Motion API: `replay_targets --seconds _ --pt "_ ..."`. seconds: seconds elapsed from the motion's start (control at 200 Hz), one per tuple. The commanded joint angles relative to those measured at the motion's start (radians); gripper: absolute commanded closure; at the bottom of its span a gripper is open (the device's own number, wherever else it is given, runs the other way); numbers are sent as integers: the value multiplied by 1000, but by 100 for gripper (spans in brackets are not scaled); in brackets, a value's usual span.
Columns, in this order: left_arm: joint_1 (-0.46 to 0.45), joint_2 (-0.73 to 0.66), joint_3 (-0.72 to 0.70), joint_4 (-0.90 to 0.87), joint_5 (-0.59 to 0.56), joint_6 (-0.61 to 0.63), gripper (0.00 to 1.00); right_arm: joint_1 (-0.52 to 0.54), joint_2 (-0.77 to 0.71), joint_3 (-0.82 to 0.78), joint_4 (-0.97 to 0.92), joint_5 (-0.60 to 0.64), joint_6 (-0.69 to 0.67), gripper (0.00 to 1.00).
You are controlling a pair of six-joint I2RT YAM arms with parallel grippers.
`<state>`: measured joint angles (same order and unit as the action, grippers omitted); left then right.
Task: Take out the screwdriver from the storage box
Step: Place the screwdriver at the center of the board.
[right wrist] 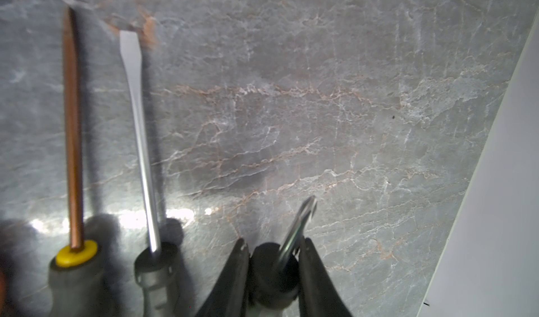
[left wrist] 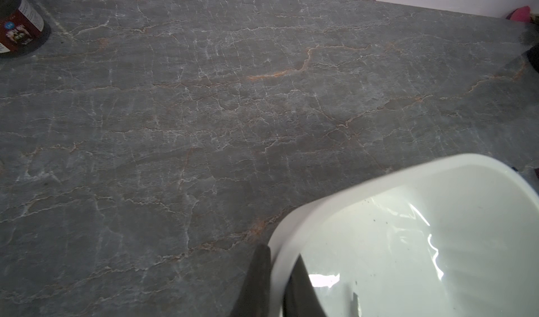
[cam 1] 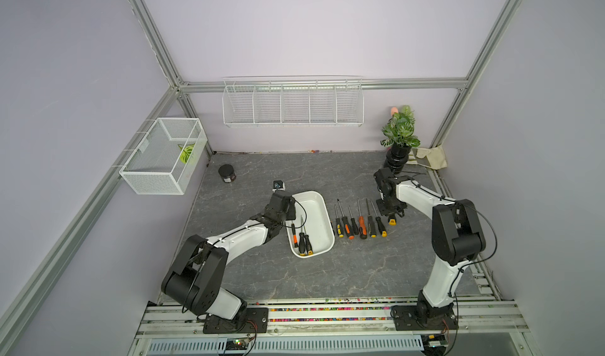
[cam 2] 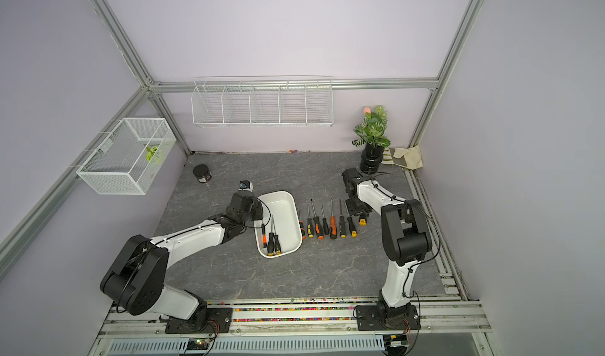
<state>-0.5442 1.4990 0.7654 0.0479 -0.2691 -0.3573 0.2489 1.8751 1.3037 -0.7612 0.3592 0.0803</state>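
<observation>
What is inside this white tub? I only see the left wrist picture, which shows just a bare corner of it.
Observer: In both top views, three screwdrivers lie in the storage box, at the end nearest the robot.
Operator: Are there any outside it?
Observer: Yes, a row of screwdrivers lies on the table just right of the box, handles toward the robot.
Operator: And the other arm?
Observer: The right gripper is shut on a short screwdriver at the row's right end.
</observation>
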Motion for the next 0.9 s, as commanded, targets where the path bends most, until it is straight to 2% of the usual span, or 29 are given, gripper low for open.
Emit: replay_targets --seconds 0.0,0.765,0.895 --pt "2 -31 -7 7 -15 18 100 16 10 -14 -5 12 -12 100" --pt "1 -13 -11 15 -15 15 100 36 74 -24 -7 -4 -25 100" --pt "2 -14 -11 13 -15 15 100 36 69 -34 2 -14 -23 95"
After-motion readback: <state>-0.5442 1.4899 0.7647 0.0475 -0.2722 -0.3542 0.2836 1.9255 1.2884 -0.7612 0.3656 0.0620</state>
